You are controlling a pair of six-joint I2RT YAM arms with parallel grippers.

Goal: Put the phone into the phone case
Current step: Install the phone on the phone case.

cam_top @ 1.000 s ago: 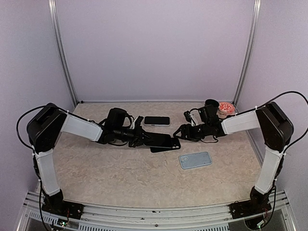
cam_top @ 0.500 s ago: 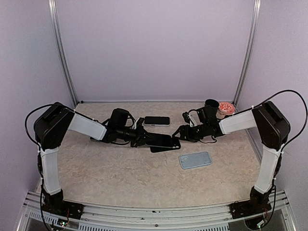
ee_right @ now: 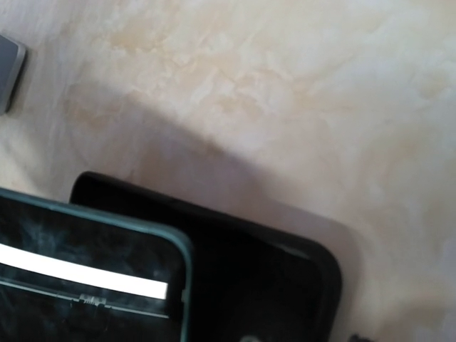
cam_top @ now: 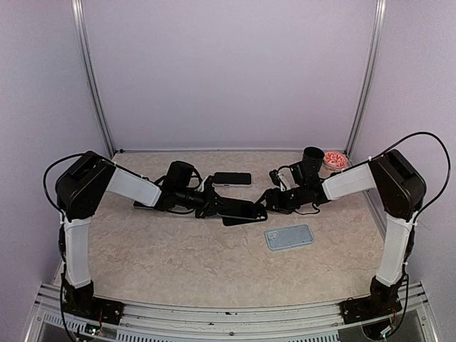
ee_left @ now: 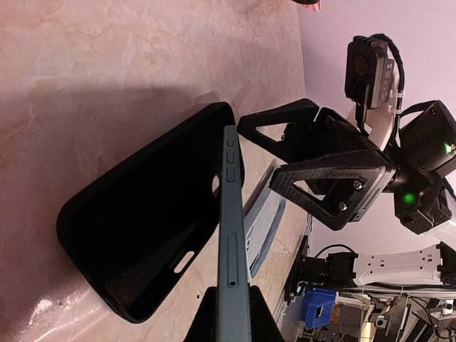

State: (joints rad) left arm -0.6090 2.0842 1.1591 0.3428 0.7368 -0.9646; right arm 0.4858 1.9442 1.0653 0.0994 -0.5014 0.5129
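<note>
phone (ee_right: pixel 78 285) cropped at edge, case (ee_right: pixel 274 274) half-covered

Phones: two — teal-edged phone (cam_top: pixel 240 208) at centre, dark phone (cam_top: pixel 231 179) toward 12 o'clock.
Cases: two — black case (cam_top: pixel 242 220) at centre, pale blue case (cam_top: pixel 289 236) toward 5 o'clock.
Bowls: one, the red-patterned bowl (cam_top: pixel 334 159) at 2 o'clock.

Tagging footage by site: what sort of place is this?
Probably a lab test booth: plain walls on metal posts enclose a marble-look table, with a rail at its near edge carrying a left arm and right arm.
</note>
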